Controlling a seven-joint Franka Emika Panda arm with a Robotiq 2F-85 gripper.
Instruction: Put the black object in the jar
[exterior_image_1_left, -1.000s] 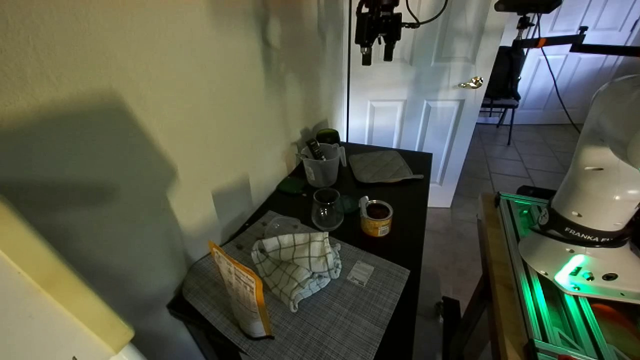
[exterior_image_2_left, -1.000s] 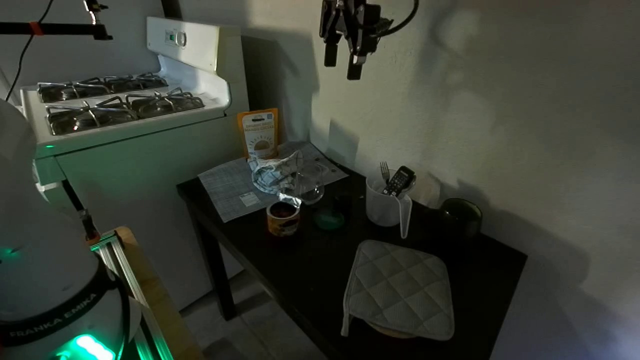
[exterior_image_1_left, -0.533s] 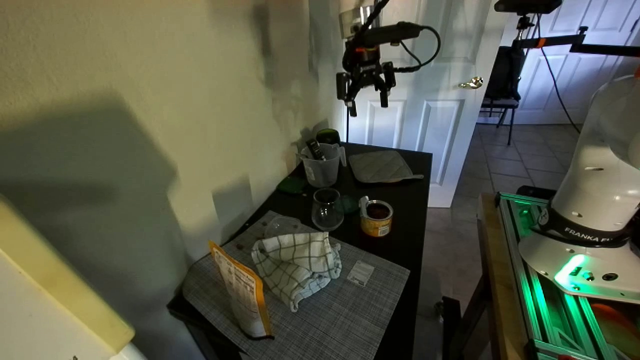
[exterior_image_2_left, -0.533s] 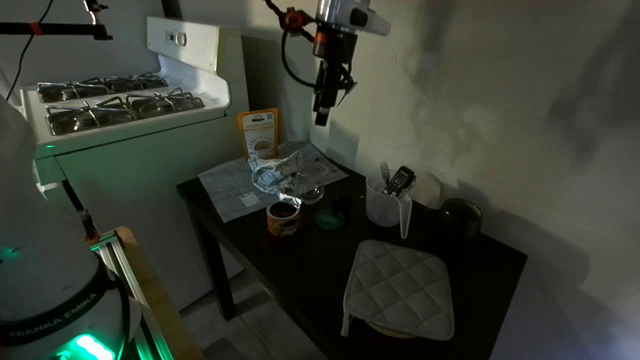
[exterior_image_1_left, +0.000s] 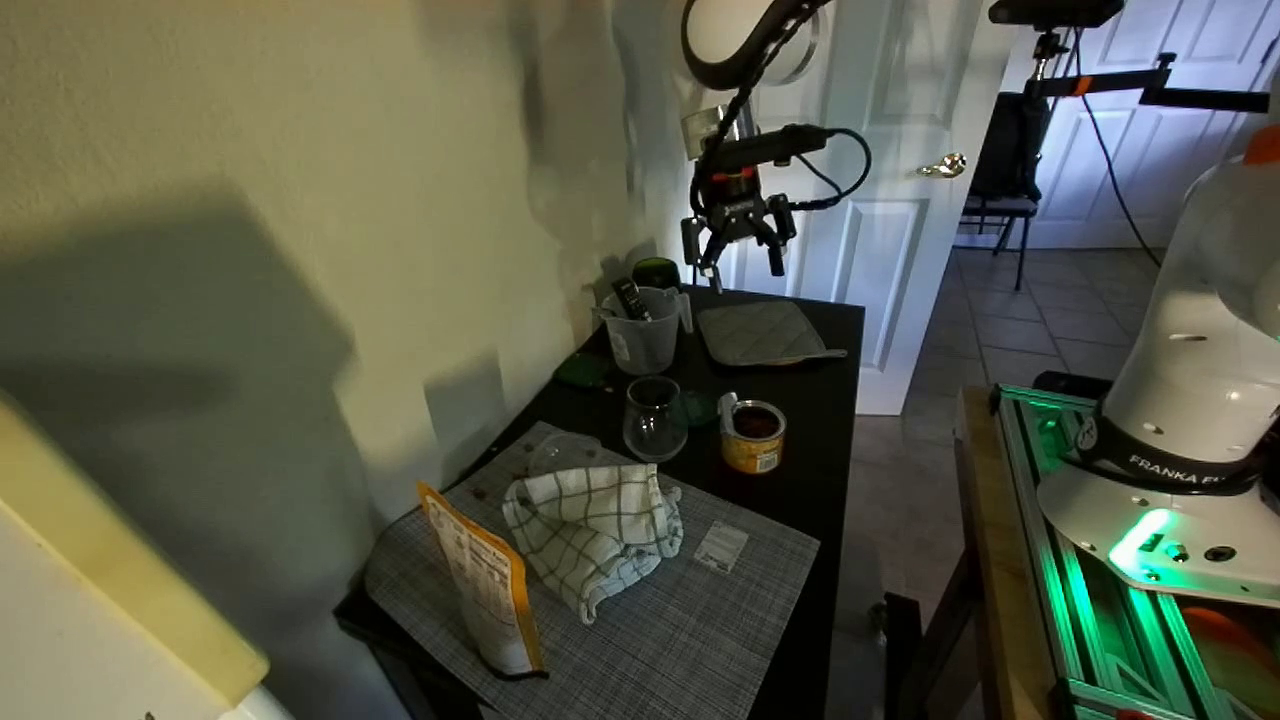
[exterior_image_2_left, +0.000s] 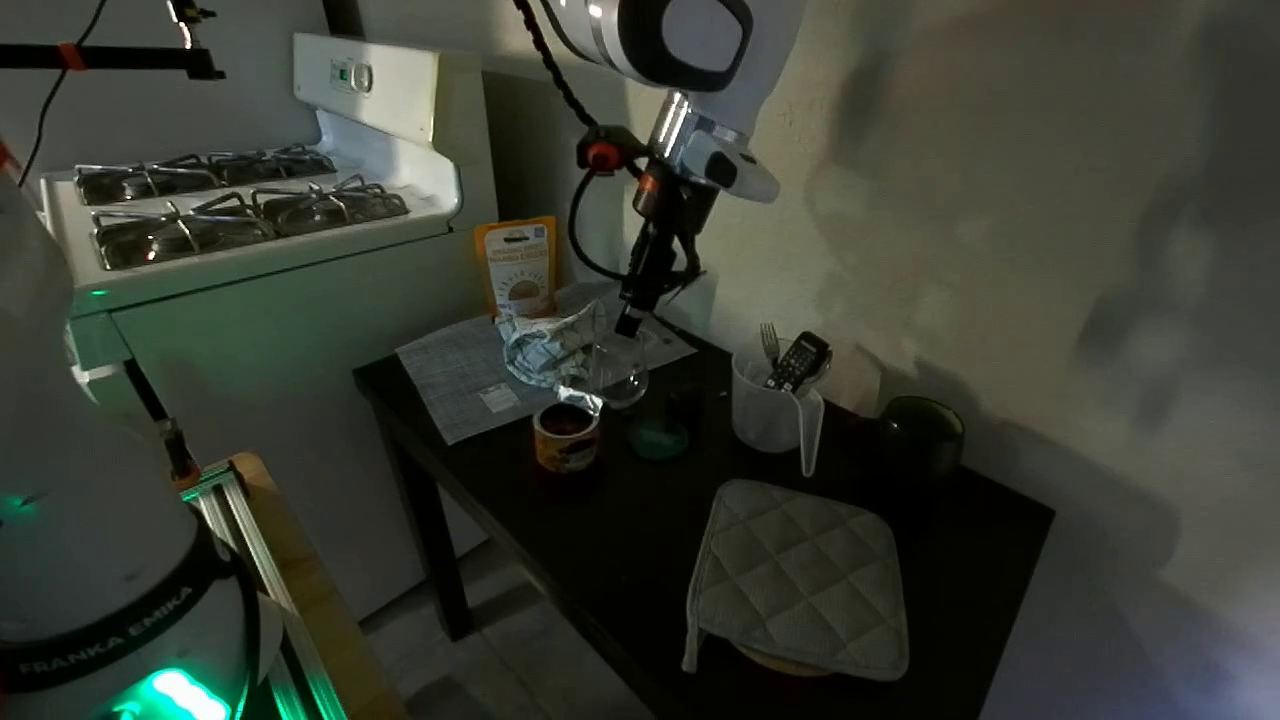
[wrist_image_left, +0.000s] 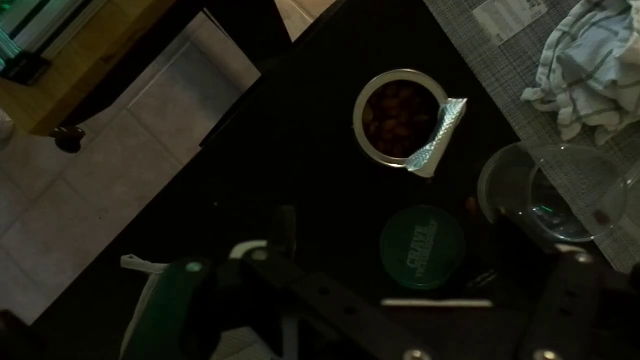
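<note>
The jar, a small clear glass vessel (exterior_image_1_left: 655, 425), stands upright on the dark table in both exterior views (exterior_image_2_left: 620, 372), and shows at right in the wrist view (wrist_image_left: 555, 195). A small black object with pale marks (wrist_image_left: 481, 279) lies near the green lid in the wrist view. It shows as a dim shape (exterior_image_2_left: 687, 403) in an exterior view and barely stands out from the table. My gripper (exterior_image_1_left: 747, 278) is open and empty, above the table. In an exterior view its fingertip (exterior_image_2_left: 628, 326) overlaps the jar's rim; the wrist view shows fingers spread.
An open can of nuts (wrist_image_left: 400, 120) and a green lid (wrist_image_left: 422, 247) are near the jar. A measuring cup (exterior_image_2_left: 765, 415) holds a fork and a black handset (exterior_image_2_left: 798, 362). A cloth (exterior_image_1_left: 600, 525), orange-edged bag (exterior_image_1_left: 485, 585), pot holder (exterior_image_2_left: 800, 580) and green glass (exterior_image_2_left: 920, 435) share the table.
My gripper has come down from the top of the picture to closer above the table and has turned about its axis. It is open throughout. The table objects have not moved.
</note>
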